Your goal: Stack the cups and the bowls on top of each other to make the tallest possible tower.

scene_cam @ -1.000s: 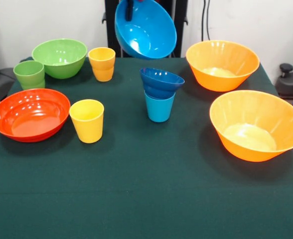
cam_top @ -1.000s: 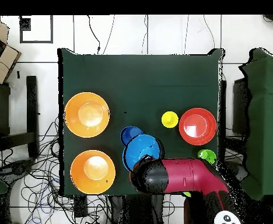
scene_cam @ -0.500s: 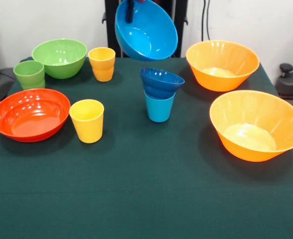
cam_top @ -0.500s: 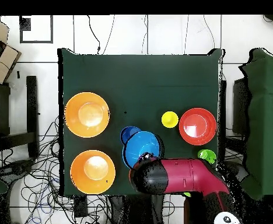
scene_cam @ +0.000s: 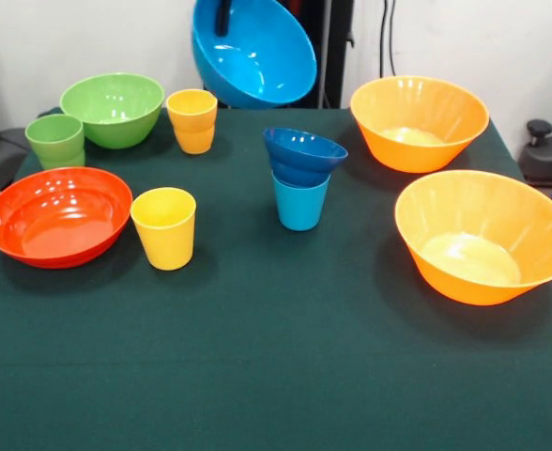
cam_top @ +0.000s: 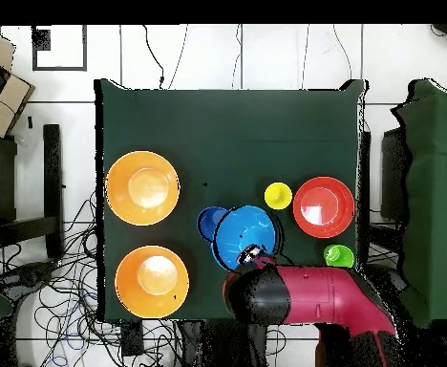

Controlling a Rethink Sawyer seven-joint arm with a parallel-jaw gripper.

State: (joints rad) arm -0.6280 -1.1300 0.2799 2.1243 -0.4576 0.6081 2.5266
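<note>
Above the table (scene_cam: 285, 357) — light blue bowl (scene_cam: 253, 52) held tilted.

**A robot lab, not a home**

You are looking at a robotics test room. The table (cam_top: 227, 124) is draped in dark green cloth and stands on a pale tiled floor (cam_top: 266, 57), with loose black cables (cam_top: 70, 325) tangled on the floor around its edge. A red and black robot arm (cam_top: 304, 296) reaches in over the cloth. Behind the table you see a plain white wall (scene_cam: 69, 42) with more cables (scene_cam: 386, 38) hanging down it.
</note>
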